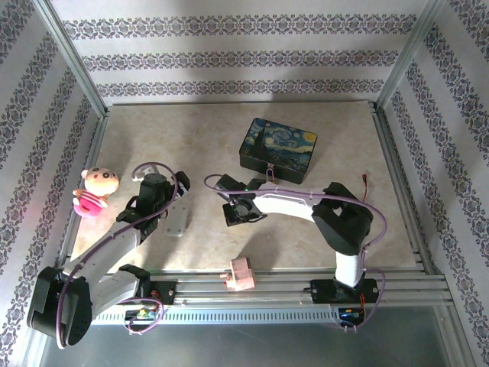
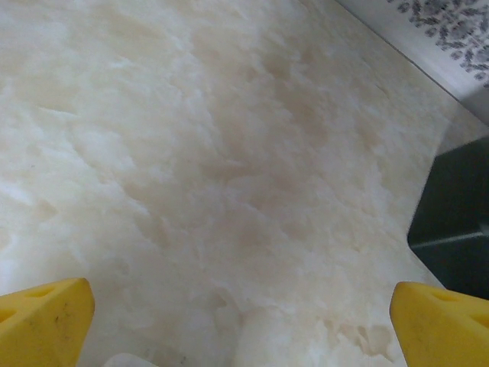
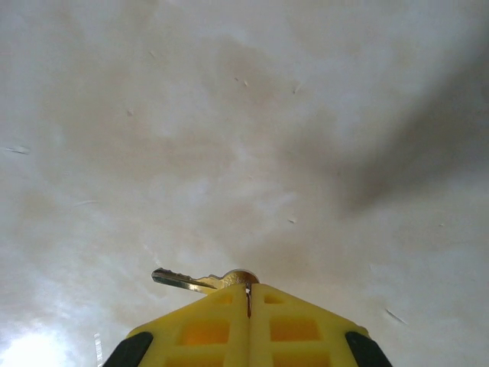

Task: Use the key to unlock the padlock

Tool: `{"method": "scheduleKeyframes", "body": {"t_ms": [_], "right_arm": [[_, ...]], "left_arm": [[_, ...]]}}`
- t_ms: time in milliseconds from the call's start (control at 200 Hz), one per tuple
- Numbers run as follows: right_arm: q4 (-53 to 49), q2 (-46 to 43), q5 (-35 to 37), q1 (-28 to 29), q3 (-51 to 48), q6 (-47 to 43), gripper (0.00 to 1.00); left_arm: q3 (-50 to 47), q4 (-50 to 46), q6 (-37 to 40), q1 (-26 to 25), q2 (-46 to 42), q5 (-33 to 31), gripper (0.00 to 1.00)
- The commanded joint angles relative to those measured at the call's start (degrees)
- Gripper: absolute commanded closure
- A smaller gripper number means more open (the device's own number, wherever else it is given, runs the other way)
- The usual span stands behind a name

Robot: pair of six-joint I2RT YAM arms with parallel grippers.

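1. The right claw is pinched fully together, its yellow fingers meeting edge to edge.
2. The key is clamped at the very tips of that claw. Its rounded head sits in the seam and its blade sticks out sideways to the left, just above the pale marbled bench.
3. In the top view the right arm reaches leftward across the middle of the bench, its wrist near the front of the dark blue starry-night tin.
4. A tiny pale loop at the tin's near wall looks like the padlock; it is too small to make out its state.
5. The left claw stands wide, one yellow fingertip at each lower corner of its wrist view, with bare bench between them and a corner of the tin at the right edge.
6. A grey plate lies beside the left arm.
7. A pink plush doll sits at the left edge of the bench, and a pink block rests on the near rail.
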Motion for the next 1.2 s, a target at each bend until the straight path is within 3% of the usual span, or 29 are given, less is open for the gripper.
{"method": "scheduleKeyframes", "body": {"t_ms": [0, 140, 305, 480, 650, 894, 1194], "right_arm": [[4.5, -5.2, -4.0, -2.5, -3.1, 0.7, 1.00], [10.8, -9.7, -7.3, -5.1, -7.1, 2.1, 1.00], [16.3, -13.8, -9.0, -7.5, -10.3, 3.1, 1.00], [20.7, -16.9, -9.4, -9.1, -12.9, 4.6, 1.00], [23.0, -18.7, -7.9, -9.4, -14.0, 5.1, 1.00], [25.3, -19.7, -7.4, -9.6, -14.4, 6.0, 1.00], [27.1, -19.9, -8.0, -9.6, -14.8, 6.9, 1.00]], "left_arm": [[3.6, -0.6, 5.0, -0.2, 0.8, 7.0, 0.01], [4.3, 4.0, 7.0, -0.2, 1.8, 15.0, 0.00], [5.0, 9.8, 8.0, -0.1, 4.0, 23.8, 0.10], [8.4, 7.9, 7.3, -0.4, 8.3, 32.8, 0.32], [8.2, 13.2, 2.3, -2.8, 12.3, 41.0, 0.48], [8.3, 15.0, 2.8, -7.2, 14.2, 44.4, 0.55], [9.0, 16.4, 3.0, -8.4, 16.5, 44.2, 0.64]]}}
